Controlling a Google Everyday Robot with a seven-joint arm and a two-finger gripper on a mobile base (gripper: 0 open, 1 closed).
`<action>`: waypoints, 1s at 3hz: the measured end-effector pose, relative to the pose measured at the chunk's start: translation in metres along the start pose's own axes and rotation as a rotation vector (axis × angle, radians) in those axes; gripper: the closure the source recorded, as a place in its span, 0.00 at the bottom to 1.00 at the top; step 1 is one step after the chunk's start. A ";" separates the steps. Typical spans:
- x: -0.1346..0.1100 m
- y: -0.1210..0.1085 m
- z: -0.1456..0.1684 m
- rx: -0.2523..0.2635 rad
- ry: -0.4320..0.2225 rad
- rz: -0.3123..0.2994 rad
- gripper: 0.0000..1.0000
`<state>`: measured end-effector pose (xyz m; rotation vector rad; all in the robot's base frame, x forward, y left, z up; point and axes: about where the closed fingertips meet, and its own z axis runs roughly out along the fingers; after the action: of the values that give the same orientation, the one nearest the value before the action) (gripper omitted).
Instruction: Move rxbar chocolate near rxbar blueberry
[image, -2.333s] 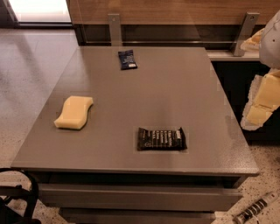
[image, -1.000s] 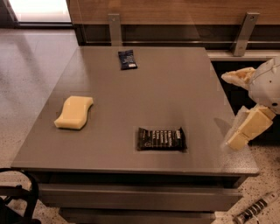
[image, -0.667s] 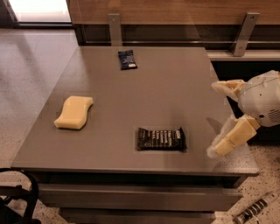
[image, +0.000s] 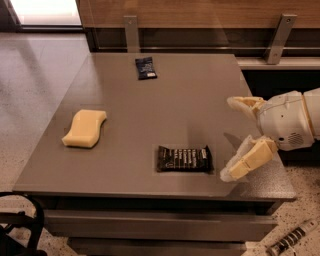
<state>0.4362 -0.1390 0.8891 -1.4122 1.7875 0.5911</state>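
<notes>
- Gripper (image: 236, 134), jaws released wide, hangs just right of the rxbar chocolate (image: 183, 159).
- Best to straddle its narrow width and descend to the worktop (image: 200, 90) before pinching.

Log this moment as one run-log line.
stage: pre-grasp | end effector: open, right of rxbar chocolate, not touching | rxbar blueberry: far side | sponge: left

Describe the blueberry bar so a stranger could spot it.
On the grey table, look near the far edge, away from the gripper at the right. The rxbar blueberry is the small navy wrapper; the rxbar chocolate is longer, black, nearer.
</notes>
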 end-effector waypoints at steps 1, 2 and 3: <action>0.006 -0.004 0.021 -0.013 -0.070 -0.003 0.00; 0.012 -0.006 0.044 -0.038 -0.140 -0.003 0.00; 0.016 -0.004 0.061 -0.056 -0.175 -0.006 0.00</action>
<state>0.4558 -0.1035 0.8405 -1.3585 1.6391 0.7433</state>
